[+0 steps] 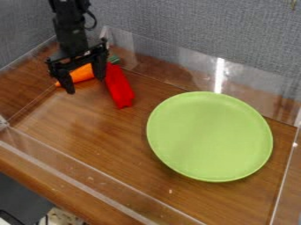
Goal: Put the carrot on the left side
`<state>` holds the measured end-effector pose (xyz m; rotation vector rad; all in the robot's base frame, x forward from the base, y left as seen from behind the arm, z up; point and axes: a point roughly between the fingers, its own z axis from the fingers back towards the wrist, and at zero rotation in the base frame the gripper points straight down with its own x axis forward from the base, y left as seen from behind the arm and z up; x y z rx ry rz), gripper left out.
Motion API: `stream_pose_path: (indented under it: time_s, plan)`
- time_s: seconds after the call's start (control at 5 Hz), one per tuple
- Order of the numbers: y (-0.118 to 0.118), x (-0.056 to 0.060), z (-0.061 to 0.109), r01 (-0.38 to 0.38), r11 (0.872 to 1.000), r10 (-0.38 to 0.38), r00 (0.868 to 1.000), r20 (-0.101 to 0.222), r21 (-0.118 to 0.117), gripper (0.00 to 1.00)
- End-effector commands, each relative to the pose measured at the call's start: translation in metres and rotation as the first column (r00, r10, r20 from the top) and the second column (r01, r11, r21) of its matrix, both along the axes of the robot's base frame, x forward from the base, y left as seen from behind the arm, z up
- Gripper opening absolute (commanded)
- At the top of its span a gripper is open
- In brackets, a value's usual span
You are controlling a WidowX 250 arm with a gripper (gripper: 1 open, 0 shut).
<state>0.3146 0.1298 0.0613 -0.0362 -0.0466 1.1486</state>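
The orange carrot (83, 74) lies on the wooden table at the back left, partly hidden behind the gripper. My gripper (80, 72) hangs over it with its black fingers (56, 74) spread wide, one on each side of the carrot, so it stands open around the carrot without closing on it. The carrot's green top is just visible.
A red rectangular block (118, 86) lies just right of the carrot, close to the right finger. A large light green plate (209, 134) sits on the right half of the table. Clear plastic walls (223, 75) ring the wooden table.
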Motion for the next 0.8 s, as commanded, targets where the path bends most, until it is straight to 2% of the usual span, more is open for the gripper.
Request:
stream_pose_path:
  time_s: [0.0, 0.4, 0.6]
  plan:
    - [-0.009, 0.008, 0.004, 0.002, 1.0, -0.002, 0.999, 0.037, 0.012, 0.0]
    - [0.009, -0.028, 0.014, -0.006, 1.0, 0.005, 0.998, 0.055, 0.014, 0.0]
    - [0.034, -0.038, 0.01, -0.036, 0.999, 0.035, 0.998, 0.044, 0.018, 0.0]
